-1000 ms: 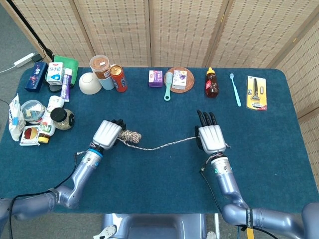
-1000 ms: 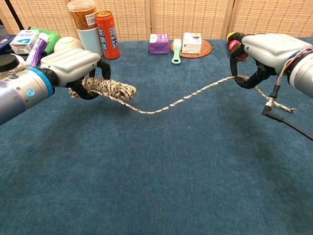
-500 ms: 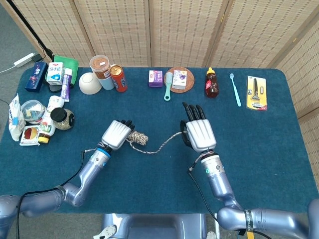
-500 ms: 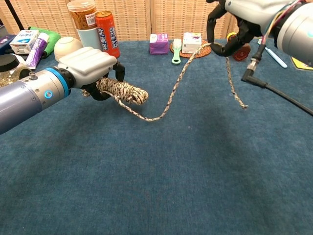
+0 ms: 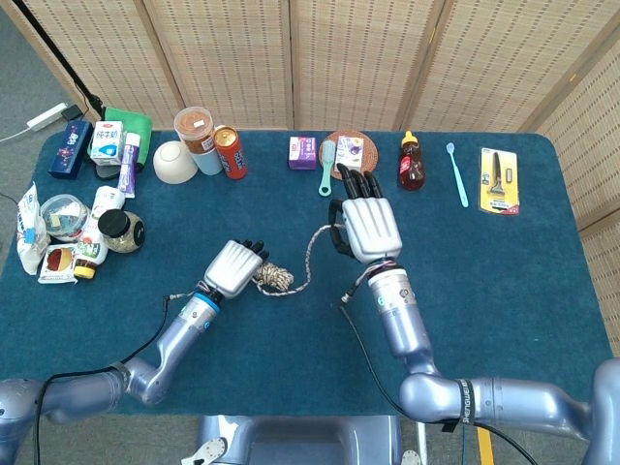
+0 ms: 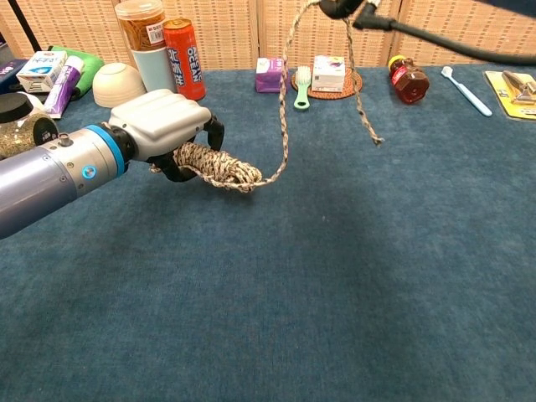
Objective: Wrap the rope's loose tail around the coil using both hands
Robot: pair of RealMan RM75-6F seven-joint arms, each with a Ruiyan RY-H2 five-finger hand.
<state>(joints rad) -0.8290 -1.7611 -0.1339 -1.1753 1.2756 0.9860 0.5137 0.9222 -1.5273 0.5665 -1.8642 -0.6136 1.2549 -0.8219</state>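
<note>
My left hand (image 5: 235, 265) (image 6: 162, 124) grips one end of the speckled rope coil (image 6: 219, 167) (image 5: 273, 279), which it holds just above the blue table. The loose tail (image 6: 285, 109) (image 5: 311, 250) climbs steeply from the coil's free end to my right hand (image 5: 365, 225), which holds it high above the table. In the chest view only the lower edge of that hand (image 6: 342, 7) shows at the top. The tail's frayed end (image 6: 366, 121) dangles free below that hand.
Along the far edge stand a bowl (image 5: 175, 162), a jar (image 5: 197, 130), an orange can (image 5: 230, 151), small boxes (image 5: 302, 152), a coaster (image 5: 349, 155), a sauce bottle (image 5: 412, 163), a toothbrush (image 5: 457, 174) and a razor pack (image 5: 498, 179). Jars and packets (image 5: 73, 228) crowd the left edge.
My right hand rose and moved left and toward the far edge, lifting the tail from a shallow sag into a steep line. My left hand shifted slightly right with the coil.
</note>
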